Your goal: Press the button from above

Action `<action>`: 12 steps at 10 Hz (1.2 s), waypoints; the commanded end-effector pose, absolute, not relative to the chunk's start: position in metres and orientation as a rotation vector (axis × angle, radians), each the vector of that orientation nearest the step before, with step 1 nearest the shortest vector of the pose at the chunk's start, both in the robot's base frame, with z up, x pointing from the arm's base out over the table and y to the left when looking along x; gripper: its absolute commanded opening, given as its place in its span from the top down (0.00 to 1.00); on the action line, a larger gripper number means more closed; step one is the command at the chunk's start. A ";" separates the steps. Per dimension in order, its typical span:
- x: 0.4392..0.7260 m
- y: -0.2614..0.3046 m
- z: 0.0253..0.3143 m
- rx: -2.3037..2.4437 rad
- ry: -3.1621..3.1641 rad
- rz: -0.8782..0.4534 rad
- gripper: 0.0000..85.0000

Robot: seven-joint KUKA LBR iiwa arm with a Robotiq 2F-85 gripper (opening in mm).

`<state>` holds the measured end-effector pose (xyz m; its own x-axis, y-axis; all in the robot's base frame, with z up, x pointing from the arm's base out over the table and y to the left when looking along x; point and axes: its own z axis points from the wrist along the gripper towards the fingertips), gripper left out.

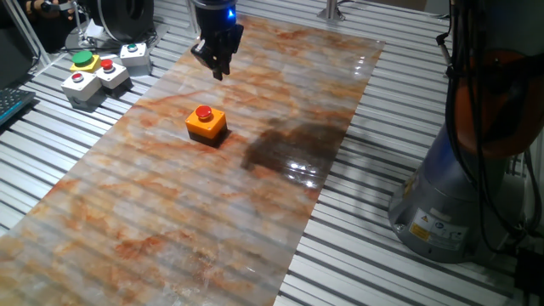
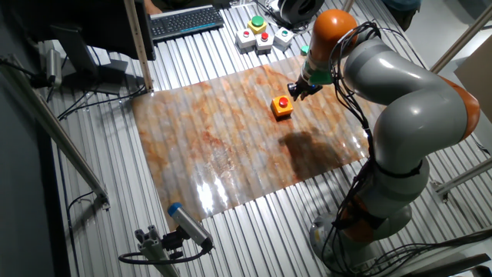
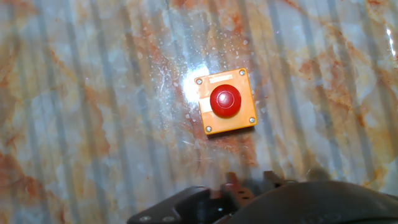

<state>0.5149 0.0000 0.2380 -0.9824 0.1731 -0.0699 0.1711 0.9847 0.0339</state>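
Observation:
The button (image 1: 204, 112) is small, round and red, on a square orange box (image 1: 207, 127) that sits on the marbled mat. It also shows in the other fixed view (image 2: 283, 101) and in the hand view (image 3: 225, 101), right of centre. My gripper (image 1: 221, 73) hangs in the air above the mat, beyond the button and apart from it; it also shows in the other fixed view (image 2: 295, 91), just beside the box. In the hand view the dark body of the hand (image 3: 261, 199) and its fingers show at the bottom edge. A small gap shows between the fingertips.
Grey boxes with red buttons (image 1: 85, 83) and one with a green button (image 1: 83, 59) stand off the mat at the far left. A keyboard (image 2: 184, 19) lies beyond them. The arm's base (image 1: 442, 204) stands right of the mat (image 1: 212, 212).

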 end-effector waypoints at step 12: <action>0.526 0.000 0.245 0.291 3.073 0.043 1.00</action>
